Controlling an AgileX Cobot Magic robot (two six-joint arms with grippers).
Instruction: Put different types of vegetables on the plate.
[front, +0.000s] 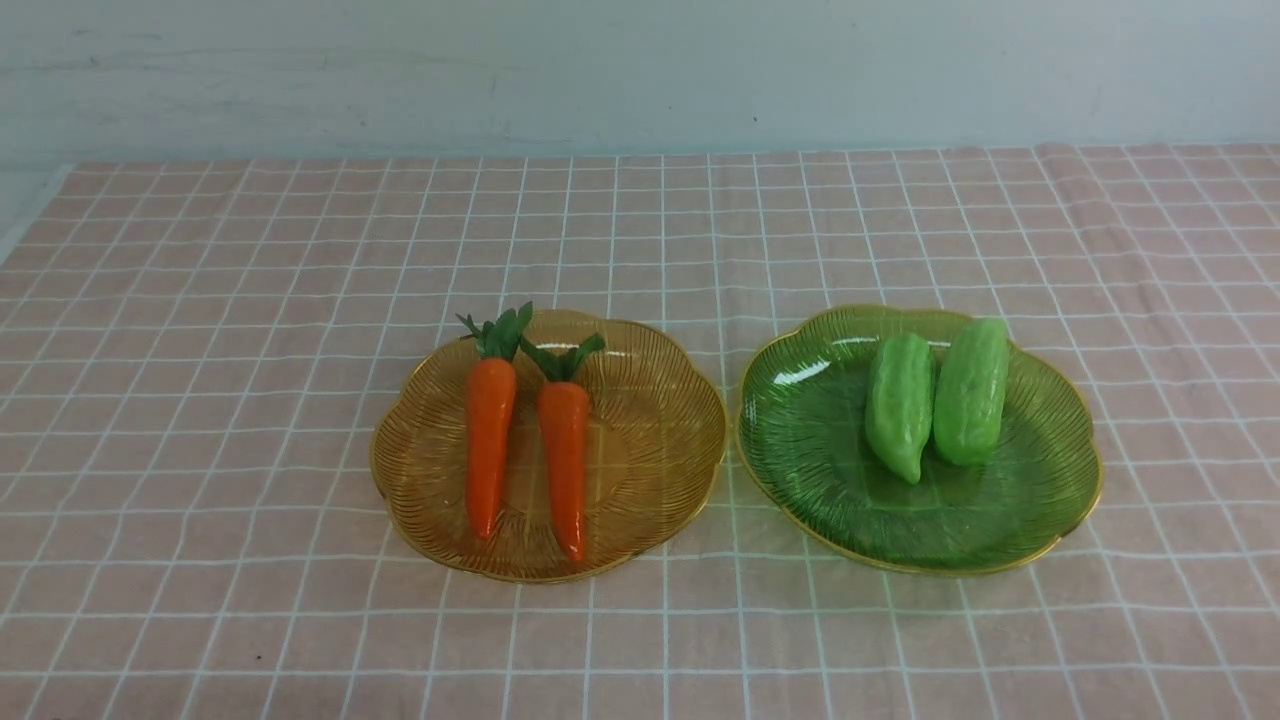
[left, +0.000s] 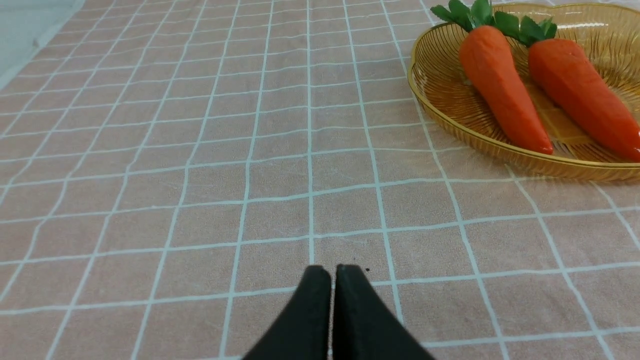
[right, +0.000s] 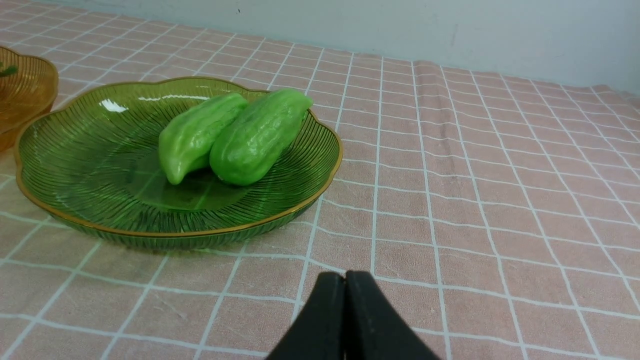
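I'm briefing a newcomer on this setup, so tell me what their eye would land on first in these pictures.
Two glossy orange carrots with green tops lie side by side on the amber plate, left of centre on the pink checked tablecloth. To its right, two light-green gourds lie touching on the green plate. Neither arm shows in the front view; each wrist view shows its gripper, left and right, shut and empty above the cloth.

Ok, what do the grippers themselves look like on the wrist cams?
Only the fingertips show. The left gripper and the right gripper each have two matte black fingers tapering to rounded tips. No cables, markings or arm links are visible; the front view shows neither arm.
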